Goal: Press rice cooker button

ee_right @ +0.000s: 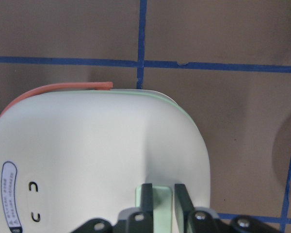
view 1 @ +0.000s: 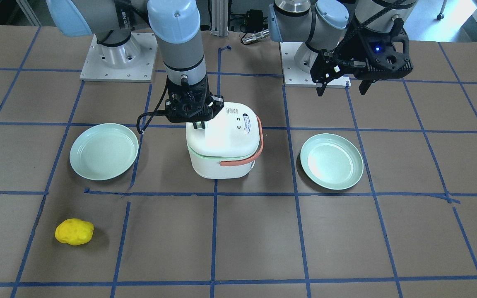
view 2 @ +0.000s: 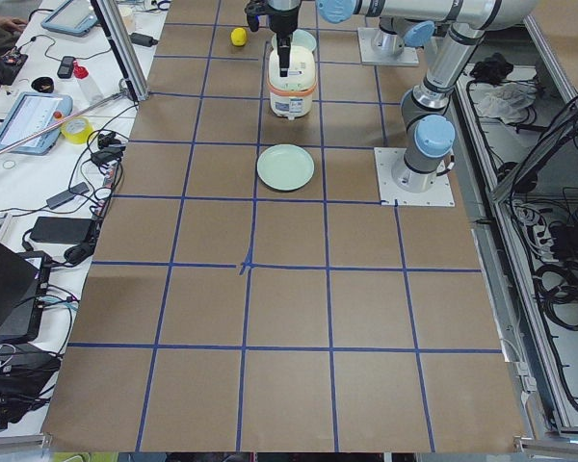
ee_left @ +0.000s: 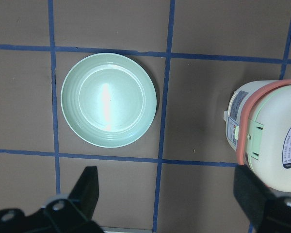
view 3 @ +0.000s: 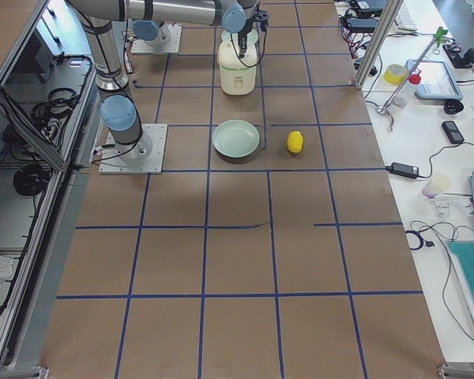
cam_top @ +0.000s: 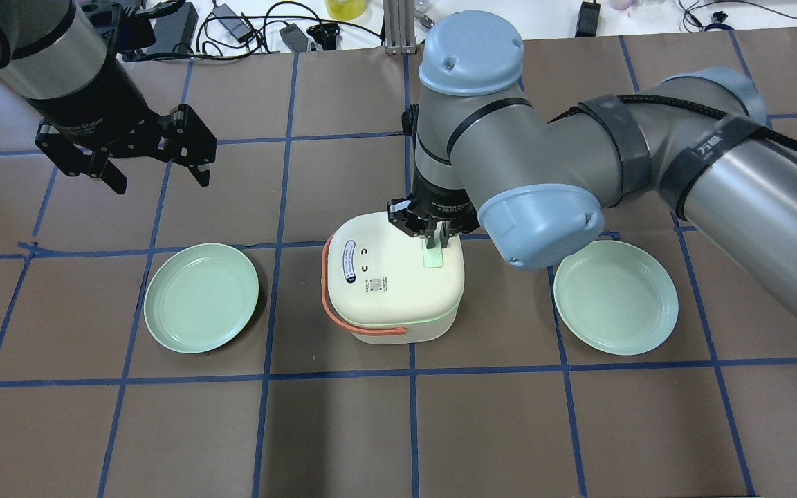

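The white rice cooker (cam_top: pixel 391 277) with an orange handle stands in the middle of the table, its lid closed. A pale green button (cam_top: pixel 433 257) lies on the lid's right side. My right gripper (cam_top: pixel 434 238) points straight down with its fingertips on this button. Its jaws are nearly together, with a narrow gap. In the right wrist view the button (ee_right: pixel 160 201) shows between the two fingers (ee_right: pixel 145 196) over the lid (ee_right: pixel 97 155). My left gripper (cam_top: pixel 160 180) is open and empty, held above the table well to the cooker's left.
A green plate (cam_top: pixel 201 297) lies left of the cooker and another green plate (cam_top: pixel 616 297) lies right of it. A yellow lumpy object (view 1: pixel 74 231) sits just beyond the right plate. Cables and gadgets lie beyond the table's edge.
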`<state>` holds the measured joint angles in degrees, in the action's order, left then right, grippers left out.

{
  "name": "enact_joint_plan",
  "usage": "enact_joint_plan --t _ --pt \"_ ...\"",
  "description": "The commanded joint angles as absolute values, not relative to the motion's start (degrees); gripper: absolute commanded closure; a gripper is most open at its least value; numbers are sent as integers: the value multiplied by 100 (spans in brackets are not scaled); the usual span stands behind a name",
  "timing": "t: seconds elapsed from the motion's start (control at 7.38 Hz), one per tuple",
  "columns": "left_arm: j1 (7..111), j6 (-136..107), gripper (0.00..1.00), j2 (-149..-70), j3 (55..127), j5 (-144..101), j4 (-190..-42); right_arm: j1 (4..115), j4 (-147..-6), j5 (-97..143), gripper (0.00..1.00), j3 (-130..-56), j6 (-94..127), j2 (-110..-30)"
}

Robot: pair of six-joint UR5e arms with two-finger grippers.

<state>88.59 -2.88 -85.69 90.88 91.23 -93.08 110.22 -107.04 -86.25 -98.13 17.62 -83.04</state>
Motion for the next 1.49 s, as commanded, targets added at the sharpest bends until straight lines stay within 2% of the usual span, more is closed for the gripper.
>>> enact_joint_plan --t 0.0,0.14,0.27,0.81,1.22,1.36 --pt "8859 -281 0 -8569 9088 9123 -9308 10890 -10574 -8936 26 -9598 1758 -8481" --pt "8859 -281 0 -8569 9088 9123 -9308 10690 -10469 -8965 19 -9502 1732 -8490" --pt "8859 -281 0 -8569 9088 9123 -9308 10418 -10259 -8956 17 -9318 1688 -8508" --pt "8859 -281 0 -8569 9088 9123 -9308 9432 -9747 -8947 16 -8711 548 -8543" --pt "8859 -281 0 -8569 9088 9123 -9308 8930 -9747 -8886 1 -8517 246 -8613" --pt "8859 -281 0 -8569 9088 9123 -9308 8921 -9608 -8886 0 -8473 246 -8613"
